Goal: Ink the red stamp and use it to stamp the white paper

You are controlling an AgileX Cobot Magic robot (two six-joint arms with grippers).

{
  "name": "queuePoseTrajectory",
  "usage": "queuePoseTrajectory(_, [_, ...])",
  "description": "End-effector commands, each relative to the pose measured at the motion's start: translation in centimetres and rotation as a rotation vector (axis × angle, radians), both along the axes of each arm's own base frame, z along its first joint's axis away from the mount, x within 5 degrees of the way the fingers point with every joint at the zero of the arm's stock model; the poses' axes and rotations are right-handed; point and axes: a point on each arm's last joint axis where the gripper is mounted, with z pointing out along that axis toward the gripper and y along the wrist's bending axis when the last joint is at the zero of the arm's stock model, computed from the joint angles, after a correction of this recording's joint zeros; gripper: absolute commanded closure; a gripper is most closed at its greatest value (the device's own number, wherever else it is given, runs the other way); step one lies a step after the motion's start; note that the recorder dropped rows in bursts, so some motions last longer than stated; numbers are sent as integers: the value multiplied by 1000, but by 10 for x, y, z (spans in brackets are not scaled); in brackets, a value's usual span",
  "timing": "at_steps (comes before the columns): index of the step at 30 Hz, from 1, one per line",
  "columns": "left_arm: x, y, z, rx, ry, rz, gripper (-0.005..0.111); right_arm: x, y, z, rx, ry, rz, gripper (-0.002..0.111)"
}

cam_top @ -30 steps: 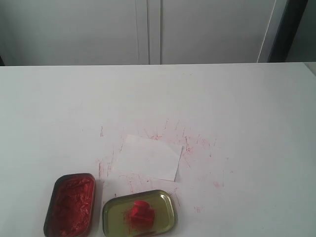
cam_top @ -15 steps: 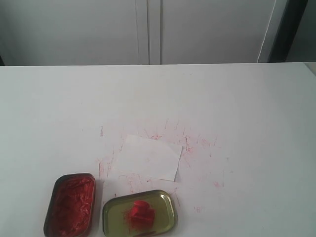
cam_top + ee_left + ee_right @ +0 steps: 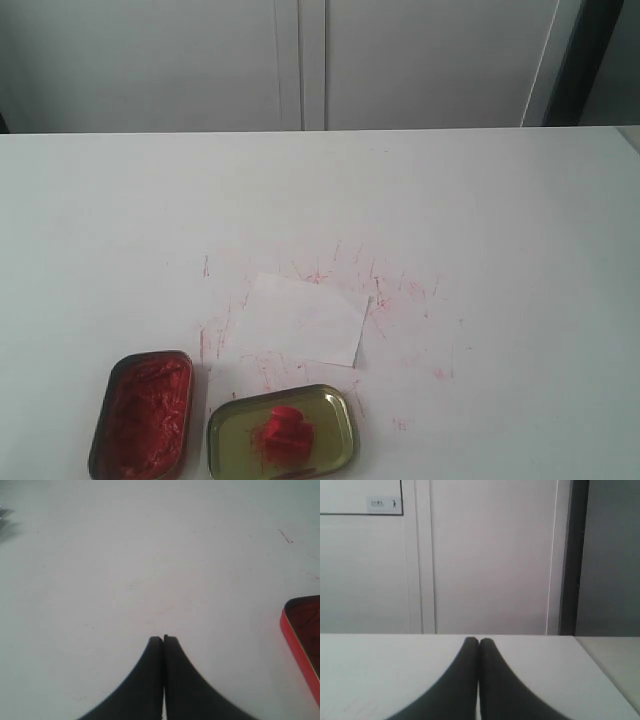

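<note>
On the gold tray [image 3: 235,442] lies the red stamp [image 3: 285,428]; left hand [image 3: 163,639] and right hand [image 3: 479,641] closed

The red-speckled white table [image 3: 480,200] carries white paper [image 3: 300,320], ink tin [image 3: 187,405] and gold tray [image 3: 228,437].

The exterior camera is looking down across the table [image 3: 500,200] toward the cabinets [image 3: 400,60]. The left wrist camera is pointing closely at the table, sharing the ink tin [image 3: 304,630]; the right is facing the cabinets, level.
</note>
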Motion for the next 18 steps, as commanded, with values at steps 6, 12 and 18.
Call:
queuePoseTrajectory(6, [0, 0, -1, -2, 0, 2, 107, -1, 0, 3, 5, -52, 3, 108])
queuePoseTrajectory(12, [0, 0, -1, -2, 0, 2, 107, -1, 0, 4, 5, -60, 3, 108])
queuePoseTrajectory(18, [0, 0, -1, -2, 0, 2, 107, -1, 0, 4, 5, -60, 3, 108])
